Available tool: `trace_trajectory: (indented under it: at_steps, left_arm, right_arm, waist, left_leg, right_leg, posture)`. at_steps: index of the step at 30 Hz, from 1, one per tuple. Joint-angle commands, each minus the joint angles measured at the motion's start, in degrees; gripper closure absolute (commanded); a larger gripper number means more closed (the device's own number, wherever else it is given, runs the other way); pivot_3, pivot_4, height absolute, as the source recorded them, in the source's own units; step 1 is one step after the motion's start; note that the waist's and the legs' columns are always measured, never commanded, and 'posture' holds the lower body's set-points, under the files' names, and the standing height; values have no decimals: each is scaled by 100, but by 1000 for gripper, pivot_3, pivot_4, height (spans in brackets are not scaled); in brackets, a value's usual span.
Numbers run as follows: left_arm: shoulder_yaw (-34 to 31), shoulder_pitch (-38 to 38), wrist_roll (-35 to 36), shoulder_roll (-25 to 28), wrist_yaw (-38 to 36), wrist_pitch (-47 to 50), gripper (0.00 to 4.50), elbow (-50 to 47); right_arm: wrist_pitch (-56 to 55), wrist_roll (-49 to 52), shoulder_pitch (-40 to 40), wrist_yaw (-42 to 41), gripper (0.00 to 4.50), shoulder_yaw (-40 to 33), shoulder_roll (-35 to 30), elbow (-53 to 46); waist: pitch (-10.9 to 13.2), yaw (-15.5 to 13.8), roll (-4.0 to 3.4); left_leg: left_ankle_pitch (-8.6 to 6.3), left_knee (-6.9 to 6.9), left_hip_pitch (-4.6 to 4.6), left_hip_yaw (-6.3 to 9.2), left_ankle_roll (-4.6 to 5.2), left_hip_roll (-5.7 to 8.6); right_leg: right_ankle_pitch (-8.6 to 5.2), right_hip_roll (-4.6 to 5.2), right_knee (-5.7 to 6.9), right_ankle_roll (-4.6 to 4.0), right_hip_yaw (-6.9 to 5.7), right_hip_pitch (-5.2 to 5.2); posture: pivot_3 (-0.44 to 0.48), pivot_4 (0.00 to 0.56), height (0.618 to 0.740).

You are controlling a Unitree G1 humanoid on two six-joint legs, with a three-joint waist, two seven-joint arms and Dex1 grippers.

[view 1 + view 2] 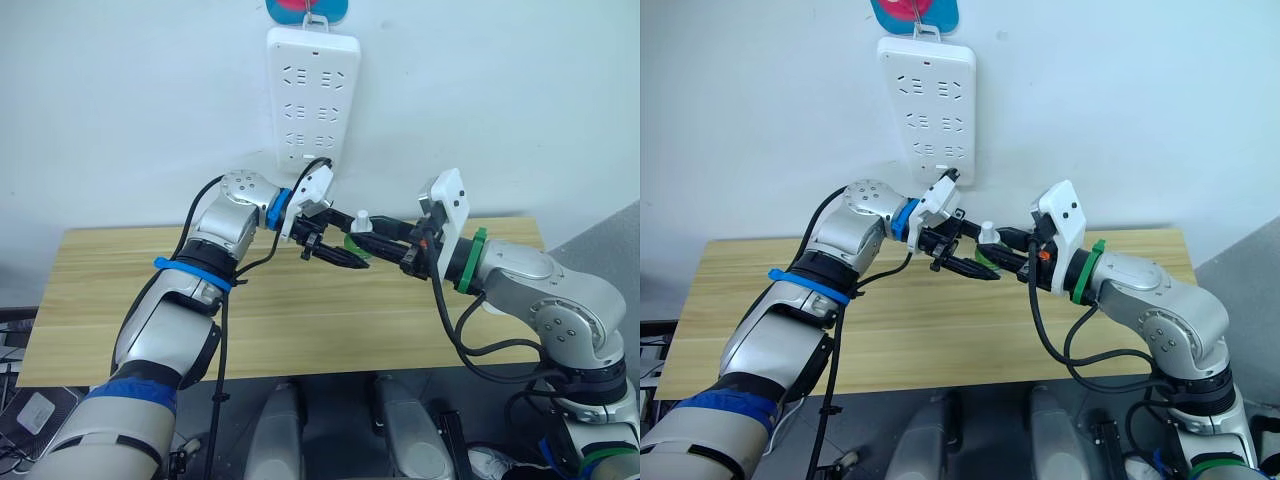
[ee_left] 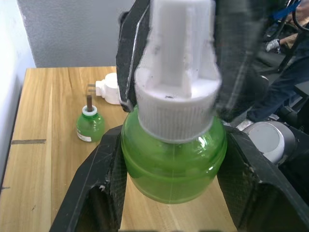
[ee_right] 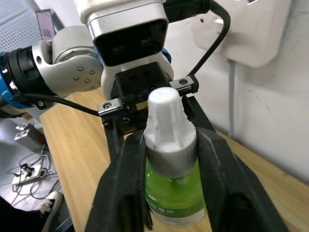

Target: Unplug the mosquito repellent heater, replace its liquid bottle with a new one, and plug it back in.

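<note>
The new bottle (image 2: 173, 164), green with a white screw cap (image 3: 166, 111), is held in the air between both grippers above the table's back middle. My left gripper (image 2: 175, 137) is shut on its green body. From the opposite side, my right gripper (image 3: 170, 139) is shut around the ribbed white cap. The two grippers meet just below the power strip, left gripper (image 1: 345, 257) and right gripper (image 1: 368, 240). The heater (image 2: 111, 88) lies unplugged on the table with its prongs showing. Beside it the old liquid bottle (image 2: 90, 125) stands upright, its wick uncovered.
A long white power strip (image 1: 313, 95) hangs on the wall above the grippers, its sockets free. The wooden table (image 1: 100, 300) runs along the wall. The left arm's black cable (image 1: 225, 330) hangs down over the table's front edge.
</note>
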State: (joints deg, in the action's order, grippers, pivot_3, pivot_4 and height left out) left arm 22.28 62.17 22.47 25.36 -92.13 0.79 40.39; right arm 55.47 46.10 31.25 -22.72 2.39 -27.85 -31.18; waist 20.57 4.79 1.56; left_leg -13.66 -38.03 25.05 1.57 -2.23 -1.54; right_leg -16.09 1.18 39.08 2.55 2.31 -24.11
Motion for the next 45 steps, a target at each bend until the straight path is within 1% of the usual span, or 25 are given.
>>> trace_trajectory:
  at_steps: [1,3,5,7,8,10,12,13,14,17,19,21,22,23,24,26,28,29,31,32,34,38,40,43,45]
  left_arm:
    - [-161,91,66,-57,-37,-125,2249,-185]
    - [-201,28,62,-75,-37,-175,2249,-248]
    - [-237,-181,75,-97,-37,-412,2249,-476]
    - [-326,-391,85,-164,-37,-602,2249,-698]
    - [-304,-519,102,-161,-37,-714,2249,-853]
    - [-138,-791,192,-74,-37,-880,2249,-1244]
    - [22,-1026,297,15,-37,-925,2249,-1639]
    - [100,-1125,355,84,-37,-915,2249,-1816]
    - [167,-1226,399,160,-37,-926,2249,-1981]
    - [310,-1432,506,359,-37,-995,2249,-2329]
    - [343,-1518,568,471,-37,-930,2249,-2499]
    - [304,-1559,574,528,-37,-816,2249,-2579]
    - [276,-1570,560,536,-37,-774,2249,-2593]
    - [227,-1567,523,531,-37,-727,2249,-2571]
    - [187,-1564,487,526,-37,-698,2249,-2537]
    - [124,-1569,379,523,-37,-710,2249,-2432]
    - [9,-1583,262,466,0,-637,2249,-2314]
    - [-37,-1594,196,429,24,-657,2249,-2257]
    - [-127,-1626,83,360,111,-664,2249,-2164]
    - [-172,-1623,6,320,194,-652,2249,-2101]
    - [-248,-1625,-104,266,270,-624,2249,-2050]
    - [-350,-1616,-257,181,371,-592,2249,-1973]
    - [-381,-1612,-317,146,349,-587,2249,-1947]
    - [-408,-1600,-384,84,318,-592,2249,-1910]
    - [-421,-1558,-422,29,301,-598,2249,-1843]
  right_arm:
    - [-146,53,46,-158,3413,-17,69,-138]
    - [-186,32,54,-272,3413,-5,33,-132]
    - [-406,-64,101,-819,3413,134,-192,-118]
    - [-654,-86,157,-1567,3413,282,-446,-64]
    - [-883,-163,173,-2076,3413,395,-614,-9]
    - [-1334,-335,202,-3124,3413,654,-953,175]
    - [-1917,-648,291,-4075,3413,958,-1150,513]
    - [-2135,-765,374,-4403,3413,1083,-1136,704]
    - [-2304,-850,483,-4665,3413,1198,-1069,895]
    - [-2729,-1129,708,-5232,3413,1440,-895,1308]
    - [-2918,-1306,802,-5453,3413,1534,-794,1537]
    - [-2957,-1365,848,-5486,2656,1495,-690,1679]
    - [-2953,-1370,847,-5480,2374,1443,-669,1703]
    - [-2954,-1375,783,-5459,1969,1317,-734,1678]
    - [-2919,-1356,684,-5444,1684,1175,-850,1618]
    - [-2777,-1291,392,-5393,974,876,-1205,1404]
    - [-2576,-1226,45,-5152,262,593,-1491,1098]
    - [-2499,-1208,-129,-4918,22,452,-1535,908]
    - [-2194,-1150,-491,-4291,22,201,-1538,396]
    - [-1961,-1175,-730,-3743,22,89,-1415,23]
    - [-1682,-1270,-1004,-3029,22,-5,-1243,-463]
    - [-1264,-1504,-1186,-1569,22,50,-548,-1073]
    - [-1057,-1581,-1226,-1083,22,208,-259,-1293]
    - [-904,-1702,-1257,-673,22,434,-18,-1439]
    - [-882,-1746,-1266,-536,393,529,59,-1446]
  waist:
    - [-1,0,0]
    - [-1,0,0]
    - [-7,-1,-2]
    - [-20,0,-1]
    - [-21,-1,0]
    - [-24,-3,0]
    - [-33,-2,0]
    - [-41,-4,3]
    - [-47,-6,5]
    - [-58,3,6]
    - [-60,-11,8]
    - [-60,-23,7]
    - [-60,-32,7]
    - [-60,-51,7]
    - [-60,-86,7]
    - [-61,-166,8]
    - [-62,-224,10]
    - [-63,-230,10]
    - [-64,-218,12]
    - [-66,-210,13]
    - [-74,-186,20]
    - [-87,-114,21]
    - [-98,-111,13]
    - [-120,-114,13]
    - [-140,-113,12]
  left_leg:
    - [0,-1,0,-1,0,0]
    - [0,-1,0,-1,0,0]
    - [1,-2,0,-1,-1,0]
    - [1,-2,0,-2,-1,1]
    - [1,-2,0,-4,-1,1]
    - [1,-3,-1,-5,-1,2]
    - [1,-3,-1,-4,-1,1]
    - [1,-4,-3,-4,-1,1]
    - [1,-4,-4,-2,0,1]
    - [2,-6,-12,-1,-1,-4]
    - [2,-10,-16,3,-2,-5]
    - [3,-15,-17,4,-3,-4]
    - [3,-18,-16,4,-3,-4]
    - [3,-22,-16,4,-3,-3]
    - [3,-24,-15,5,-3,-1]
    - [3,-30,-15,3,-3,1]
    - [2,-41,-11,8,-3,5]
    - [2,-46,-9,6,-2,5]
    - [1,-57,-8,5,-1,2]
    - [1,-57,-7,6,-1,2]
    - [1,-67,-7,13,-2,-1]
    - [1,-77,-11,10,0,-2]
    - [2,-78,-14,12,-2,-4]
    - [3,-79,-13,11,-3,-3]
    - [2,-77,-11,10,-3,-1]
  right_leg:
    - [0,0,0,0,0,0]
    - [0,0,1,0,0,0]
    - [0,0,1,0,0,0]
    - [0,2,-1,-1,2,0]
    - [0,2,-2,-1,3,0]
    - [1,4,-1,-1,0,1]
    - [1,3,0,-1,-1,2]
    - [1,3,1,-1,0,2]
    - [1,3,2,-1,0,3]
    - [3,1,16,-5,2,2]
    - [3,2,30,-5,-1,1]
    - [3,2,37,-5,-2,1]
    - [3,2,37,-5,-2,1]
    - [3,3,40,-5,-2,2]
    - [3,5,41,-5,-2,2]
    - [3,9,42,-5,-2,2]
    - [3,12,41,-5,-7,5]
    - [3,12,41,-5,-7,5]
    - [3,9,47,-5,-5,4]
    - [3,9,53,-5,-4,4]
    - [3,7,76,-5,-9,2]
    - [2,1,93,-5,0,2]
    - [2,-3,99,-5,0,2]
    - [2,-3,96,-5,-1,2]
    - [2,-2,90,-5,0,2]
  posture:
    - [-154,266,740]
    - [-157,264,740]
    - [-155,263,740]
    - [-151,261,740]
    - [-147,261,740]
    - [-135,256,740]
    - [-135,256,740]
    - [-99,256,740]
    - [-82,256,740]
    - [-68,258,740]
    - [-60,263,740]
    - [-55,268,740]
    - [-55,267,740]
    - [-56,266,740]
    - [-58,267,740]
    - [-72,264,740]
    - [-82,264,740]
    - [-86,265,740]
    - [-92,264,740]
    - [-93,264,740]
    - [-96,264,740]
    - [-101,266,740]
    - [-109,264,740]
    - [-109,264,740]
    - [-120,258,740]
